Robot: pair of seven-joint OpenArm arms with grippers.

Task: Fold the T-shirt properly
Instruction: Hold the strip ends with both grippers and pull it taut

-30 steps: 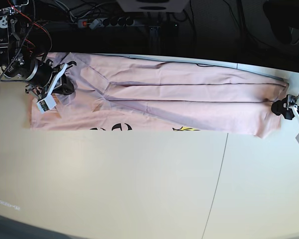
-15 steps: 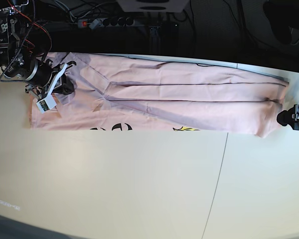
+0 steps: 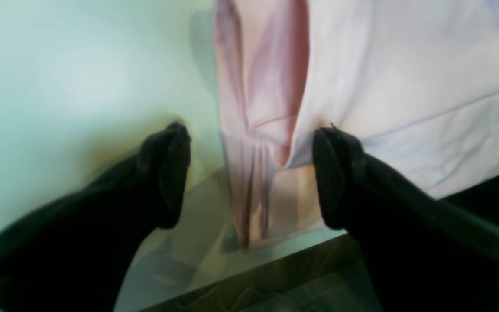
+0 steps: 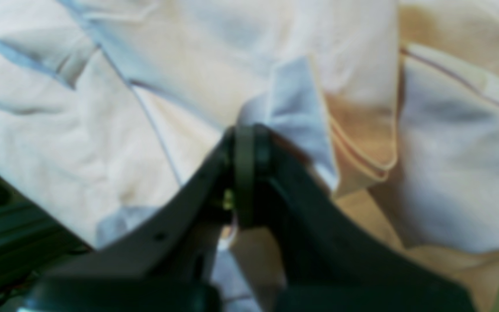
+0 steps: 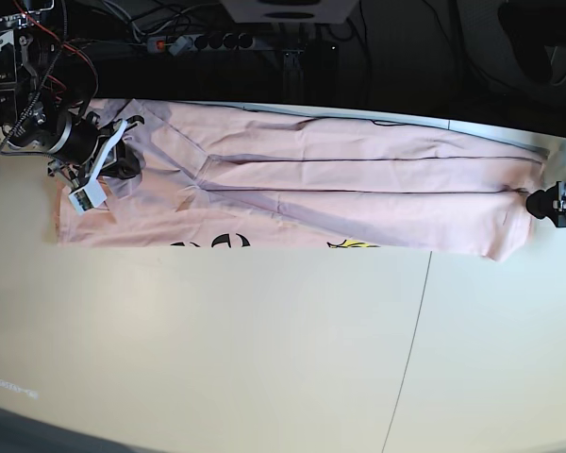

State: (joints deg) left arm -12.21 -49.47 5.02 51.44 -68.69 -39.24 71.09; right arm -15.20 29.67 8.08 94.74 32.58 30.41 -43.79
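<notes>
The pale pink T-shirt [image 5: 358, 179] lies as a long folded band across the back of the table, with bits of black print [image 5: 222, 243] showing at its near edge. My right gripper [image 5: 124, 166] is at the shirt's left end, shut on a fold of the cloth [image 4: 284, 86]. My left gripper [image 5: 538, 202] is at the shirt's right end. In the left wrist view it [image 3: 251, 173] is open, its black fingers [image 3: 167, 173] standing on either side of the shirt's bunched edge [image 3: 249, 130], and one finger touches the cloth.
The white table [image 5: 217, 359] has a seam [image 5: 413, 330] running front to back. A power strip and cables [image 5: 198, 41] lie behind the table's back edge. The table's edge [image 3: 275, 255] is close under my left gripper.
My left gripper has barely moved and is still at the shirt's right end, which looks much as before. The right arm has not moved.
</notes>
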